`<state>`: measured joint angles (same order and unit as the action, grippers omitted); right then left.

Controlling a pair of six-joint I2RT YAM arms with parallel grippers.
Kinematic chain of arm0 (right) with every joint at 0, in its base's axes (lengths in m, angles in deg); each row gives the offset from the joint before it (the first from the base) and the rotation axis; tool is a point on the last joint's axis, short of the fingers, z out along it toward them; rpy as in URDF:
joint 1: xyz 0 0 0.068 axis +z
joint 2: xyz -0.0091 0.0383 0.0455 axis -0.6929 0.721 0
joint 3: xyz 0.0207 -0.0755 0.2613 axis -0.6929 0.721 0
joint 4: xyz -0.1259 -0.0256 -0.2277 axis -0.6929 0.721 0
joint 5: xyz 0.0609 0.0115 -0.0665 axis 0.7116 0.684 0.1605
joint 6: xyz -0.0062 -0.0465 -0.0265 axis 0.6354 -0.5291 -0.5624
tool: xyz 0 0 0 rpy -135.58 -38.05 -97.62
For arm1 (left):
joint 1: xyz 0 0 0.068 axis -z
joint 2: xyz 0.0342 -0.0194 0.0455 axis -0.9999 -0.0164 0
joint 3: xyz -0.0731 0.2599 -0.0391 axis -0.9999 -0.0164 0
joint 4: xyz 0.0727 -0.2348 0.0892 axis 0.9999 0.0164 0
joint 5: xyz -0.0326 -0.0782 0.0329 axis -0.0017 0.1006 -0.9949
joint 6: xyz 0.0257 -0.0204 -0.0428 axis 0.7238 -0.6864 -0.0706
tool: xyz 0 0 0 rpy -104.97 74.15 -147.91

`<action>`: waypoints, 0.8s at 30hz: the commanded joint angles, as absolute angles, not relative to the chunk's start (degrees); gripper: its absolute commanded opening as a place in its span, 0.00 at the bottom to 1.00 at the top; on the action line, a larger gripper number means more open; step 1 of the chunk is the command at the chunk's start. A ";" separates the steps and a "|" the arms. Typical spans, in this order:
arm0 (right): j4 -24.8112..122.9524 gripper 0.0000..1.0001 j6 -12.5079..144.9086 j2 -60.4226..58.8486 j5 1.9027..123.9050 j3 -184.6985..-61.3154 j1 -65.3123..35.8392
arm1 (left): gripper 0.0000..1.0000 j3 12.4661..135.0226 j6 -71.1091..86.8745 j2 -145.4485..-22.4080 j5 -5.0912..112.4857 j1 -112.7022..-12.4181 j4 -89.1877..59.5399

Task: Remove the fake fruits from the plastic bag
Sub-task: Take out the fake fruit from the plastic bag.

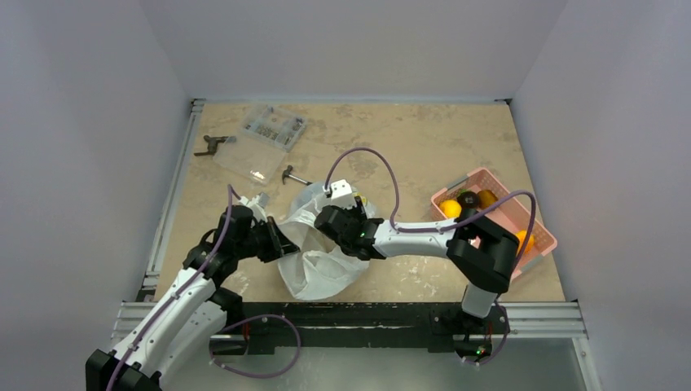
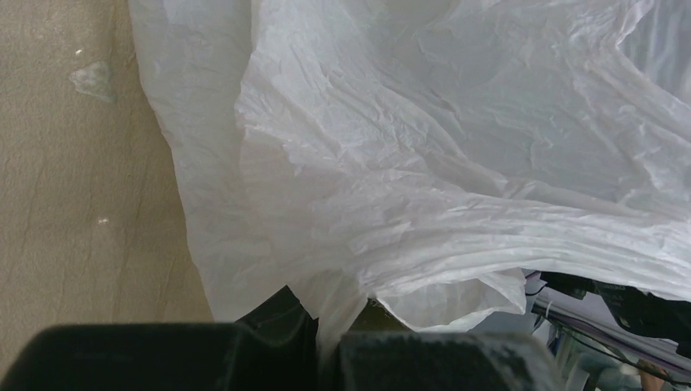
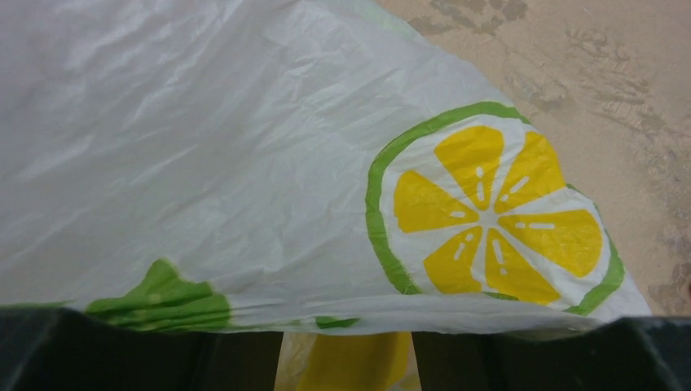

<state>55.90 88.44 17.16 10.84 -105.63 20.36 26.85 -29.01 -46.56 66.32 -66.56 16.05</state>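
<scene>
One plastic bag [image 1: 314, 265]; one pink basket [image 1: 544, 235] at three o'clock with perhaps four fruits [image 1: 451, 208]; one organizer box [image 1: 269, 134], two hand tools [image 1: 291, 175]

Open tabletop [image 1: 440, 138] mid far edge; clear box [image 1: 269, 134] blocks the far-left corner, pink basket [image 1: 509, 210] the right edge, plastic bag [image 1: 318, 265] the centre.

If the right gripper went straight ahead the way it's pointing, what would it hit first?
The plastic bag: its film with the lemon-slice print lies directly ahead of the right gripper, likely touching. What's behind is hidden.
</scene>
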 commanded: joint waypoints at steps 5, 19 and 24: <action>56.95 0.51 86.53 21.71 8.77 -109.33 20.03 | 0.00 28.35 -28.88 -46.76 67.60 -66.85 14.05; 28.86 0.15 77.26 5.30 38.72 -94.83 20.75 | 0.00 28.98 -30.78 -46.40 67.53 -66.84 13.82; 21.36 0.12 77.57 2.57 50.64 -91.37 20.71 | 0.00 30.05 -30.90 -45.68 67.46 -66.90 14.56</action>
